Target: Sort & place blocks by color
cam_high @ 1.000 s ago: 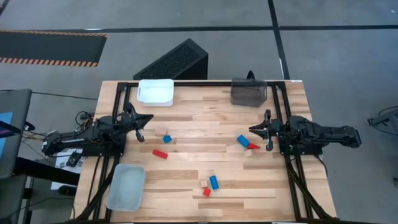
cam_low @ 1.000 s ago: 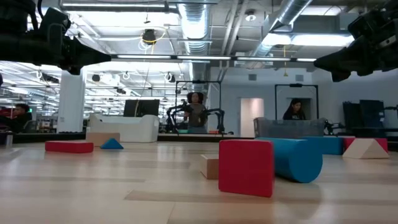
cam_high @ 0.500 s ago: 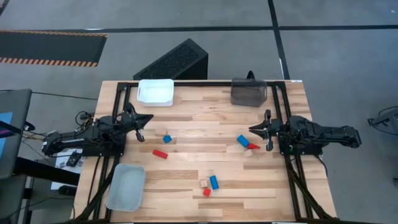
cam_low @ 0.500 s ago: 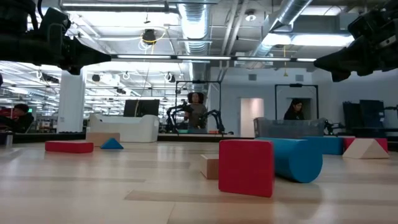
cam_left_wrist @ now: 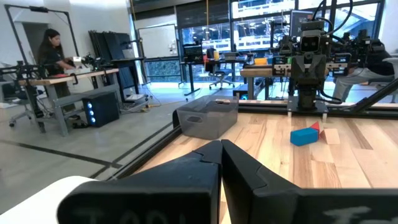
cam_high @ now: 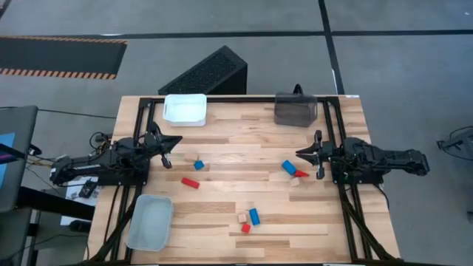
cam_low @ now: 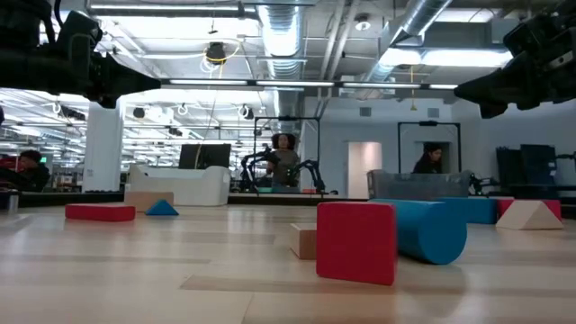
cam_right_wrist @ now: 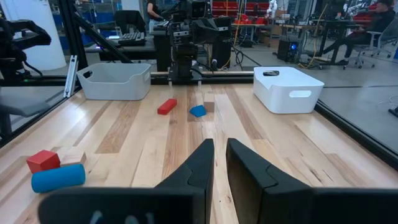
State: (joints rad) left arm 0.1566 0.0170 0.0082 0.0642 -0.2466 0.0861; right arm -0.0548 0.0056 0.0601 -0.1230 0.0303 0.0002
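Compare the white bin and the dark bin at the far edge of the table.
The white bin is opaque bright white; the dark bin is smoky and tinted. The white bin sits toward the left arm's side, the dark bin toward the right arm's. In the high view the white bin's footprint looks slightly larger. Both are open-topped, upright, at the table's far edge, and no blocks show inside either.

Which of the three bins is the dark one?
The dark bin at the table's far edge, on the right arm's side. The white bin sits at the same edge on the left; the grey bin sits near front left.
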